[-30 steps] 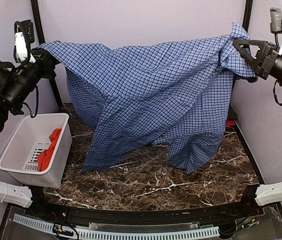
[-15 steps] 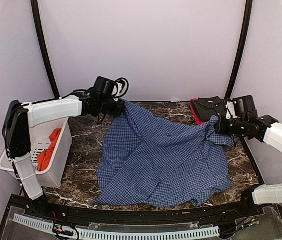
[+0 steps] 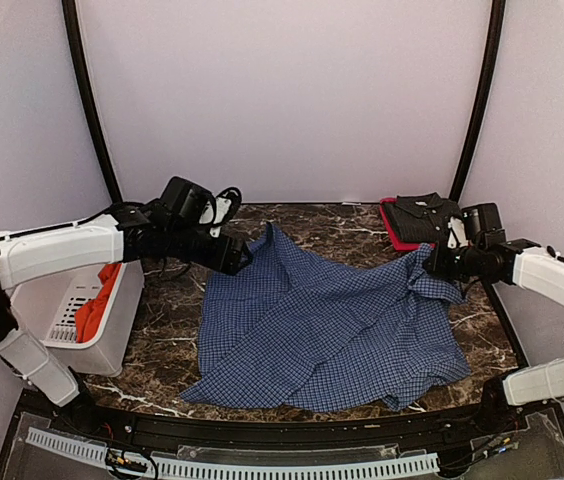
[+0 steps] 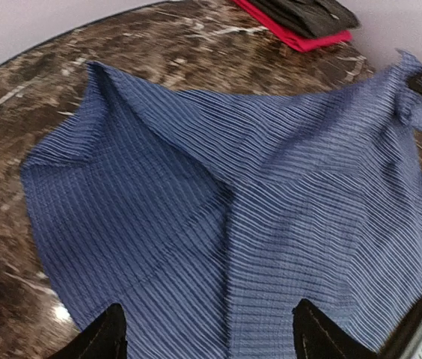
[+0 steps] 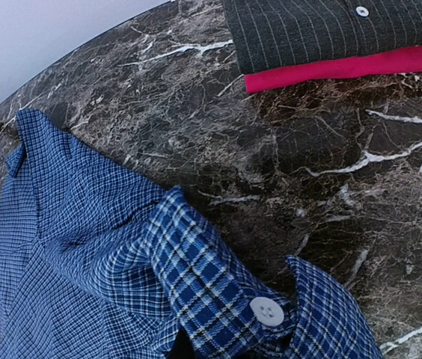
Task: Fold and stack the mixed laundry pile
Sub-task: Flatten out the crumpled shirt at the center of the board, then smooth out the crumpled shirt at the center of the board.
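Note:
The blue-and-white checked shirt point(image 3: 327, 330) lies spread and creased on the marble table point(image 3: 162, 350). My left gripper point(image 3: 241, 258) hovers at its far left corner, open, with no cloth between the fingers; in the left wrist view the shirt point(image 4: 233, 209) lies below the open gripper point(image 4: 211, 333). My right gripper point(image 3: 432, 264) is shut on the shirt's right edge, where the cloth bunches. The right wrist view shows a buttoned cuff point(image 5: 267, 310) covering the fingers. The orange-red shirt point(image 3: 97, 300) lies in the basket.
A white slotted basket point(image 3: 112, 340) stands at the table's left edge under my left arm. At the back right sits a folded stack: a dark striped garment point(image 3: 422, 212) on a red one point(image 5: 346, 67). Bare marble point(image 5: 331, 187) separates stack and shirt.
A second ago both grippers held the checked shirt up, spread wide. It has come down flat onto the table; the left gripper has opened and let its corner go.

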You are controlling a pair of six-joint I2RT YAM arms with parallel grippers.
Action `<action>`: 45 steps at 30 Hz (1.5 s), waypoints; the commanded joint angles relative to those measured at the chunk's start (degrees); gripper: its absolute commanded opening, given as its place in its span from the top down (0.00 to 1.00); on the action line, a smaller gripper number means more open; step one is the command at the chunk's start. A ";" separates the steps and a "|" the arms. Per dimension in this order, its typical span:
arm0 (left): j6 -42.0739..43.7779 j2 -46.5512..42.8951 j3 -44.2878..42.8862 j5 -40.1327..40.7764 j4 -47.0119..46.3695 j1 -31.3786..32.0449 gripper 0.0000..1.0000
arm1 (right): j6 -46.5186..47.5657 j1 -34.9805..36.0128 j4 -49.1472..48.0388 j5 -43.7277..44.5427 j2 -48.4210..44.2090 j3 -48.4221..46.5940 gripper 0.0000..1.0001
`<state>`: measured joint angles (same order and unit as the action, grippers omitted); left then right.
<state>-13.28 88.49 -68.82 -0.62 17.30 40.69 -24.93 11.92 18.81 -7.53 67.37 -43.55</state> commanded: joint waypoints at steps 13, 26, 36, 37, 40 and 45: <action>-25.91 -20.45 28.52 -16.86 16.24 11.02 0.16 | 2.34 -2.95 -3.86 -4.03 2.44 -1.71 1.00; -24.87 -19.95 29.57 -25.99 8.82 15.60 0.69 | 3.17 -3.31 -4.63 -4.79 3.93 -1.42 1.00; -9.08 -1.56 -8.23 -22.37 2.38 6.30 1.00 | 3.59 -4.09 -6.76 -7.92 6.29 -1.67 1.00; -9.28 2.83 -14.49 -22.92 -0.60 2.26 1.00 | 3.74 -4.21 -6.84 -8.08 6.57 -2.04 1.00; -9.09 12.43 -32.16 -24.40 -7.14 -3.36 1.00 | 4.27 -4.74 -7.21 -9.06 7.73 -2.88 1.00; -10.32 39.59 -67.09 -20.94 -14.65 -9.58 1.00 | 3.61 -5.24 -10.00 -13.50 10.80 -3.93 1.00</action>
<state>-23.92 114.06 -117.60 -23.79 12.23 34.46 -21.50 7.14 13.52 -16.75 76.20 -45.32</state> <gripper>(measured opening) 0.011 0.007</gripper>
